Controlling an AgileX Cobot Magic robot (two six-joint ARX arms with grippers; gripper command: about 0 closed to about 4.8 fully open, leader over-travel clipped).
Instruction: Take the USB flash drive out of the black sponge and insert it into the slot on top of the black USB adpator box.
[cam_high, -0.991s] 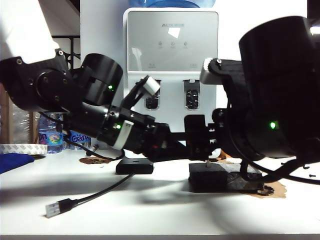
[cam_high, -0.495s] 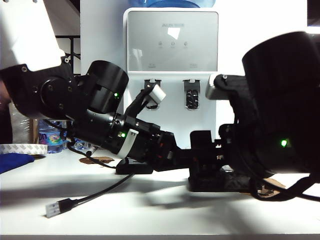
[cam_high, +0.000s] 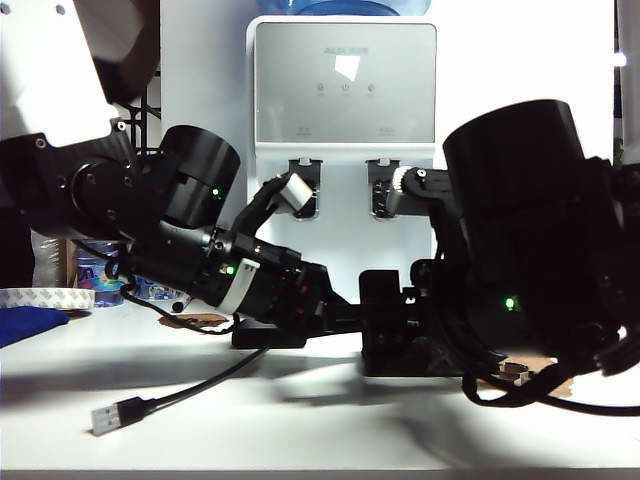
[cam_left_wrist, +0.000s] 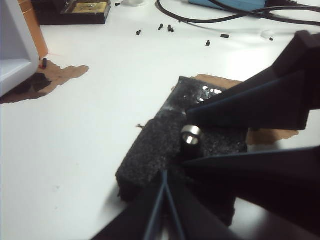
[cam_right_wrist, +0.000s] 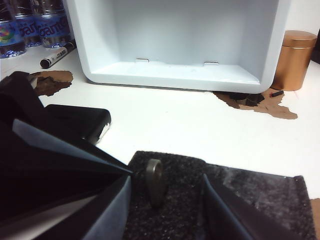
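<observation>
Right pincer (cam_right_wrist: 165, 200) straddling half-buried USB flash drive (cam_right_wrist: 156, 181), left pincer (cam_left_wrist: 192, 135) alongside

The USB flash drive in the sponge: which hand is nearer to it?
Both are about equally near. The right hand is open around the USB flash drive; the left hand is closed beside it.

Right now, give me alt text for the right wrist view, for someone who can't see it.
The open right gripper straddles the USB flash drive, which stands upright in the black sponge. Behind sit the black USB adpator box and a white water dispenser.
</observation>
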